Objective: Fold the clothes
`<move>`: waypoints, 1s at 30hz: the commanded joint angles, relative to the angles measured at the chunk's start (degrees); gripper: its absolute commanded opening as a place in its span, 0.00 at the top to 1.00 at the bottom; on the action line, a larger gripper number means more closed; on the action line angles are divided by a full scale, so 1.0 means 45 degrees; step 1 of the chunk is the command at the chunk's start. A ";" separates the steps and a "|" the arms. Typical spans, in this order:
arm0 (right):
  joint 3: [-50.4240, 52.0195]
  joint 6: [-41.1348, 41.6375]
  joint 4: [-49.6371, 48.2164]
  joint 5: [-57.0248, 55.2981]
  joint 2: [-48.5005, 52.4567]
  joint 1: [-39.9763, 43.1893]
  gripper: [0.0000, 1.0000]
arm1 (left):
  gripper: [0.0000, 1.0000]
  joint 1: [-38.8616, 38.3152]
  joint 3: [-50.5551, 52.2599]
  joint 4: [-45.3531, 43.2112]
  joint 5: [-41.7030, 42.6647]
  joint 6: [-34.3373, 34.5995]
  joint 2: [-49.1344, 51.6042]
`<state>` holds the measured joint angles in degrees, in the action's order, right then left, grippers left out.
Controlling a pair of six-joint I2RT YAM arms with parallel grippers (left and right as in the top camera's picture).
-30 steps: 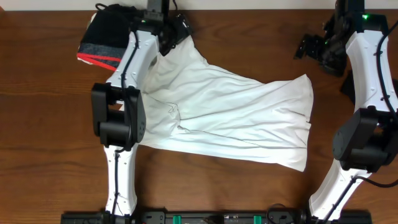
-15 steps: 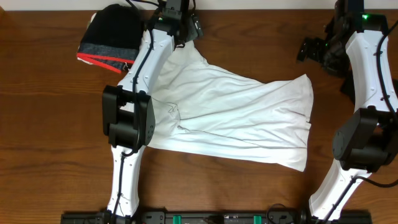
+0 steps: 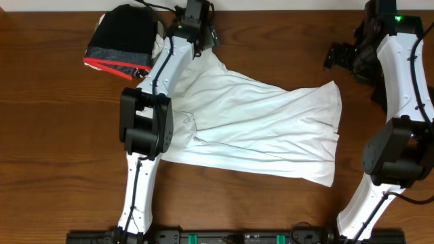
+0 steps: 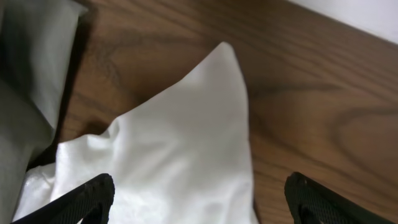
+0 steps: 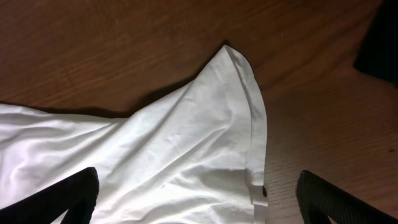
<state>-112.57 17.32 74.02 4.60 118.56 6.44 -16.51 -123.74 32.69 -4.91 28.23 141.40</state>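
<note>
The clothes are a large white shirt [image 3: 251, 122], lying crumpled across the middle of the table, and a black garment [image 3: 122, 37] with grey and red bands bundled at the far left. My left gripper [image 3: 205, 37] hangs open over the shirt's far left corner [image 4: 180, 143]; its fingertips [image 4: 87, 196] stand wide apart and hold nothing. My right gripper [image 3: 332, 54] is open too, above and just beyond the shirt's far right corner [image 5: 205, 137]. White cloth shows between its fingertips [image 5: 68, 193] without being gripped.
Dark wood table [image 3: 54, 149] all round the shirt. The table's far edge meets a white wall [image 4: 367, 15] just beyond the left gripper. Grey cloth [image 4: 31, 74] lies left of the shirt corner. A dark object [image 5: 379, 37] sits at the right wrist view's upper right.
The left arm has shifted slightly right, its gripper staying over the shirt's far left corner. The right arm and the shirt have not moved.
</note>
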 commanded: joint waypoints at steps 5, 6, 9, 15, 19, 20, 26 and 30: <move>0.0937 -0.0175 -0.0301 -0.0117 0.0015 -0.0112 0.01 | 0.11 -0.0204 -0.0233 -0.0151 -0.0607 -0.1477 0.0495; 0.1064 -0.0141 -0.0384 -0.0117 0.0015 -0.0112 0.01 | 0.10 -0.0233 -0.0233 -0.0146 -0.0627 -0.1608 0.0563; 0.1554 -0.0136 -0.0806 -0.0112 0.0015 -0.0112 0.01 | 0.11 -0.0393 -0.0233 -0.0146 -0.1010 -0.1608 0.0792; 0.1821 -0.0141 -0.0933 -0.0117 0.0015 -0.0112 0.01 | 0.11 -0.0593 -0.0219 -0.0423 -0.1185 -0.1996 0.0996; 0.1836 -0.0126 -0.0869 -0.0112 0.0015 -0.0112 0.01 | 0.12 -0.0588 -0.0219 -0.0544 -0.1530 -0.2040 0.0996; 0.1851 -0.0044 -0.0845 -0.0117 0.0015 -0.0112 0.01 | 0.13 -0.0588 -0.0219 -0.0549 -0.1603 -0.2040 0.1025; 0.1855 0.0151 -0.0772 -0.0117 0.0015 -0.0112 0.01 | 0.13 -0.0588 -0.0219 -0.0777 -0.1710 -0.2361 0.1399; 0.1855 0.0146 -0.0738 -0.0117 0.0015 -0.0112 0.01 | 0.14 -0.0549 -0.0219 -0.0869 -0.1885 -0.2365 0.1520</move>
<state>-104.49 17.39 70.61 4.45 118.58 6.28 -19.29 -123.74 28.97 -11.57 18.94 146.17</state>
